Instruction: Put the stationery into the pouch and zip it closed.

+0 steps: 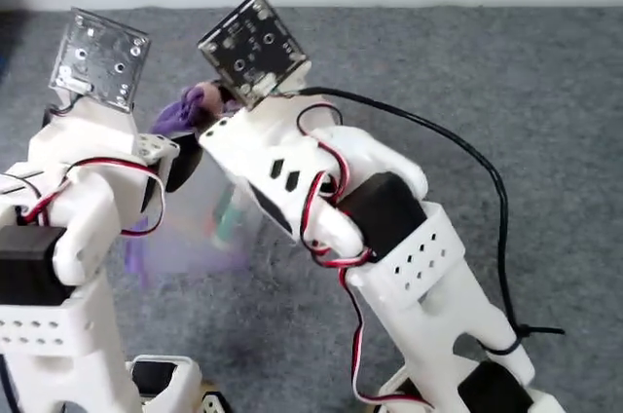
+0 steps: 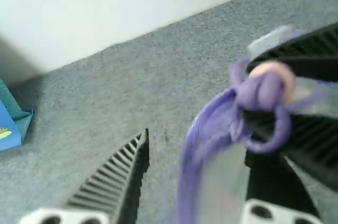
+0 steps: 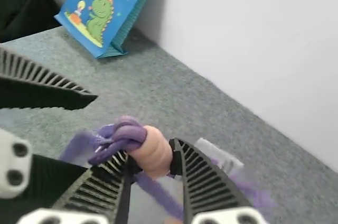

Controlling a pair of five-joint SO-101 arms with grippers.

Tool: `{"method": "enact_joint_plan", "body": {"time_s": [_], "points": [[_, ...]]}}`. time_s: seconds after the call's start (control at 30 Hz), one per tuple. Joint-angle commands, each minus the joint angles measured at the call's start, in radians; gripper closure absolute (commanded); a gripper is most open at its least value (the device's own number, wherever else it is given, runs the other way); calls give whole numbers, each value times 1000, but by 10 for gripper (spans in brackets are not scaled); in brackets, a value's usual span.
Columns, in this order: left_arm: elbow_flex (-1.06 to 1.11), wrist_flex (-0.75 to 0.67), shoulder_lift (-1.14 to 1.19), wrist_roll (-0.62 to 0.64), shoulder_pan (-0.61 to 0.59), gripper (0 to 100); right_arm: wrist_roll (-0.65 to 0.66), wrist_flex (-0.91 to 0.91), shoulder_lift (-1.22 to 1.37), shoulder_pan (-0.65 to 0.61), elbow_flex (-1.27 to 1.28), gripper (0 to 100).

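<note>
Two grippers, nose to nose in mid-air. The right gripper (image 3: 152, 152) is clamped on the pink zipper pull (image 3: 154, 156) with its purple cord (image 3: 119, 134), presumably to drag the zip along. The left gripper (image 2: 198, 147) stands spread around the pouch (image 2: 211, 187) edge, probably to steady it above the grey table (image 1: 506, 82). Contents too blurry to name.

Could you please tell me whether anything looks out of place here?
Yes: the clear purple-trimmed pouch dangles above the grey table, hanging by its pink pull bead pinched in the right gripper.
</note>
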Motion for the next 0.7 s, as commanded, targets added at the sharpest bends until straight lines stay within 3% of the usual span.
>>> {"method": "enact_joint_plan", "body": {"time_s": [0.0,0.27,0.47,0.67], "points": [[-45,32,-17,-48,5,712,-8,22,-45,-47,-14,991],[-38,97,-6,-78,6,720,-63,81,-56,-59,-17,991],[-2,89,-6,-78,6,880,-63,81,-58,-56,-20,991],[-1,49,-14,-78,6,976,-63,73,-56,-56,-20,991]]}}
